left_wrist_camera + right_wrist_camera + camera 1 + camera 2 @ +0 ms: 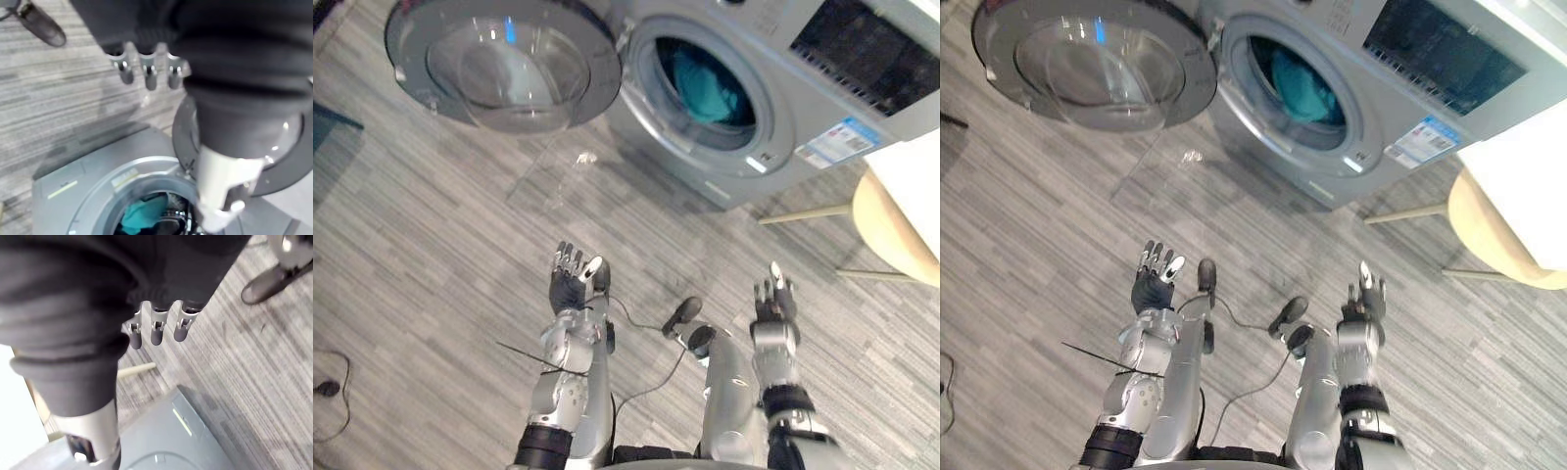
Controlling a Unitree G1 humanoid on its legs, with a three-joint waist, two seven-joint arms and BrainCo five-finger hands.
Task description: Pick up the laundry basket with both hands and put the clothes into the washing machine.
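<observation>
Across the grey striped floor (431, 255), which took up most of the head views, a silver front-loading washing machine (783, 88) stood toward one o'clock. Its round door (504, 64) hung swung wide open at eleven o'clock, glass bowl facing up, hinged at the left rim of the drum opening. At three o'clock, just beside the machine's right corner, sat a pale beige chair (891, 230) on thin legs, partly under a white laundry basket. Inside the drum lay the teal clothes (705, 88), bunched against its upper right wall and fully past the opening; the left wrist view showed them low in the drum too. The left hand (570, 286) was raised at about six o'clock, palm toward the machine, its fingers straight and slightly spread with the thumb apart, holding nothing. The right hand (773, 305) was up at five o'clock, well apart from the other, fingers likewise straight and empty. Both hands were well short of the machine.
</observation>
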